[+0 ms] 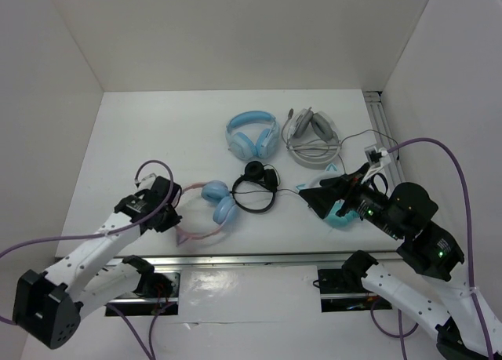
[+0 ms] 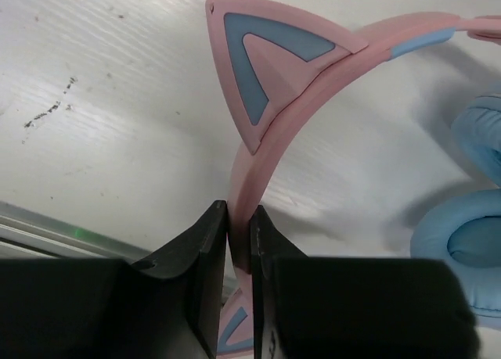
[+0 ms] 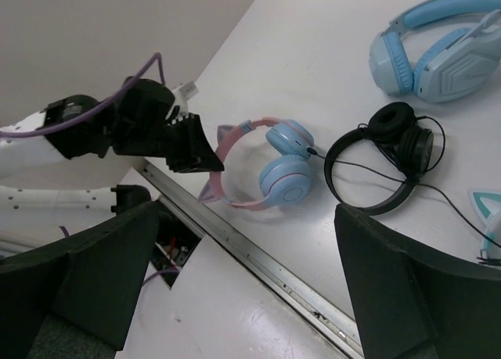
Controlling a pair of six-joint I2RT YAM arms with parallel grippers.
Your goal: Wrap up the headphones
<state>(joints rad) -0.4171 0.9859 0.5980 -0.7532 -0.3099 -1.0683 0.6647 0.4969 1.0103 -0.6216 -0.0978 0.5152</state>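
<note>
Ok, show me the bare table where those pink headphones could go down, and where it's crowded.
Widest bare patch: the table at far left, between the left wall and the all-blue headphones, behind the pink cat-ear headphones. A narrow strip lies between the black headphones and the near edge. Crowded: right half, around the white headset.

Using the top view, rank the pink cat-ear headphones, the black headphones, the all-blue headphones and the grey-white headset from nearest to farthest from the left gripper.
1. Pink cat-ear headphones, headband clamped in the left gripper.
2. Black headphones, to their right, mid-table.
3. All-blue headphones, behind the black pair.
4. Grey-white headset, back right.
</note>
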